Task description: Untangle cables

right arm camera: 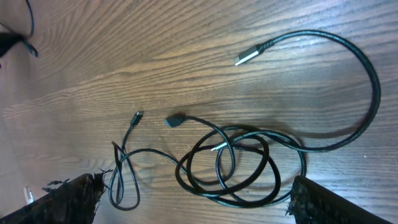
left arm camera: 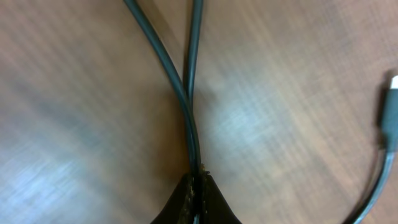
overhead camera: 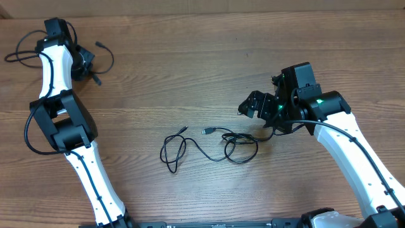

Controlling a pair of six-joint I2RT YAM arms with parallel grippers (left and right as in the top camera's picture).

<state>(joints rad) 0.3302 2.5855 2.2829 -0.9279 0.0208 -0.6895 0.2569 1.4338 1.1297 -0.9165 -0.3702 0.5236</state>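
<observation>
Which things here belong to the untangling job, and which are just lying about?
Job: tangled cables mid-table; lone cable pinched in the shut left gripper; open right gripper.
Not the job: wooden table; arms' own thick black cables.

Open table [overhead camera: 190, 76] rings the cables [overhead camera: 240, 147] (right gripper [overhead camera: 253, 106] crowds 1 side).

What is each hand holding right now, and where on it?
The left hand pinches two strands of thin black cable where they meet; the right hand holds nothing.
</observation>
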